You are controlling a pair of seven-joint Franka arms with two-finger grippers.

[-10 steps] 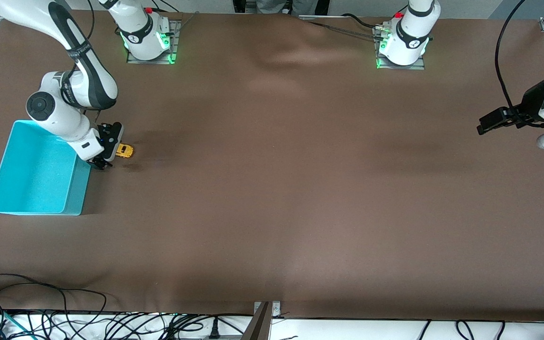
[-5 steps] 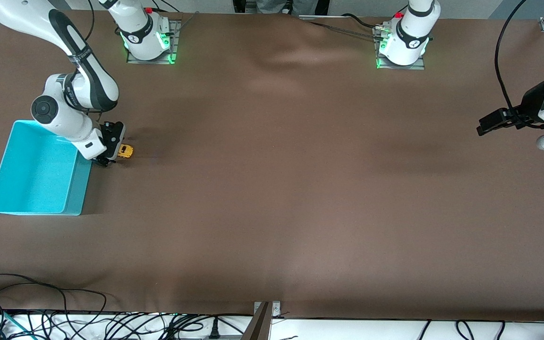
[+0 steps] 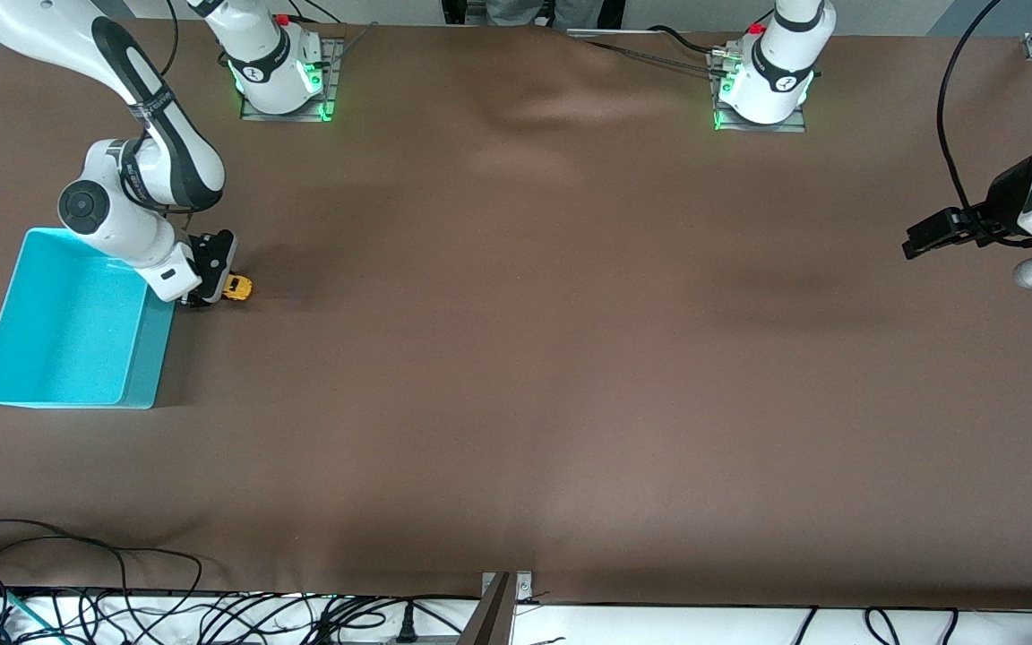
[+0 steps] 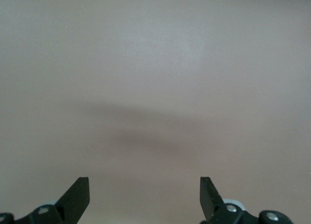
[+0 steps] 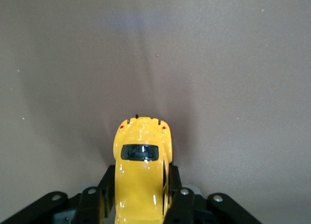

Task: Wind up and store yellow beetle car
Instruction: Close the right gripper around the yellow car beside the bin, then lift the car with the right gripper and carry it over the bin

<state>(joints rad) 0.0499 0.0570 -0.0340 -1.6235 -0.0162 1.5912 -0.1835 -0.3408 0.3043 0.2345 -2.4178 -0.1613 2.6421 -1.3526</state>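
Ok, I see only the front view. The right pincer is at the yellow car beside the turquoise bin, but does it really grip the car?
Observer: Yes. In the right wrist view the right pincer is shut on the yellow beetle car, pressing its body from both sides.
Operator: And is the left pincer open?
Observer: Yes, open. The left wrist view shows the left pincer over the table, its jaws wide apart with nothing between them.

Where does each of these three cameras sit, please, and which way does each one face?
Front view: high across the table, facing both arm bases; shows both arms, the turquoise bin and the right gripper.
Left wrist view: on the waiting left arm, facing bare table; the left gripper is open.
Right wrist view: on the right arm; its fingers clamp the yellow beetle car.
Shared: front and right wrist views both show the car.
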